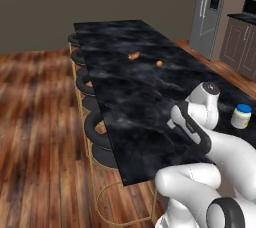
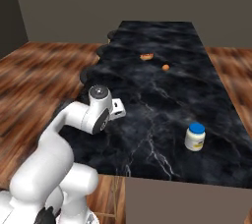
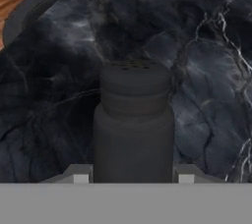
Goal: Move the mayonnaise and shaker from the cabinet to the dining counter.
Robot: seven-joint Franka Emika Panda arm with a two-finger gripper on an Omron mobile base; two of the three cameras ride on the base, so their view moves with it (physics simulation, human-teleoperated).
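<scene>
- Gripper (image 3: pixel 133 176) is clamped on the shaker (image 3: pixel 133 120), one finger either side of its body, so it rides tipped on its side over the counter (image 3: pixel 211 95).
- Shaker hangs above the near marble, by the stool (image 3: pixel 29 9) side; whether it touches I can't tell.
- Mayonnaise (image 2: pixel 195 137) already stands on the counter's near end, apart from the arm.
- Looks like the set-down comes next, leaving room beside the jar.

Base views flank arm, look down over shared dining counter (image 1: pixel 125 97); hand view close above marble.
</scene>
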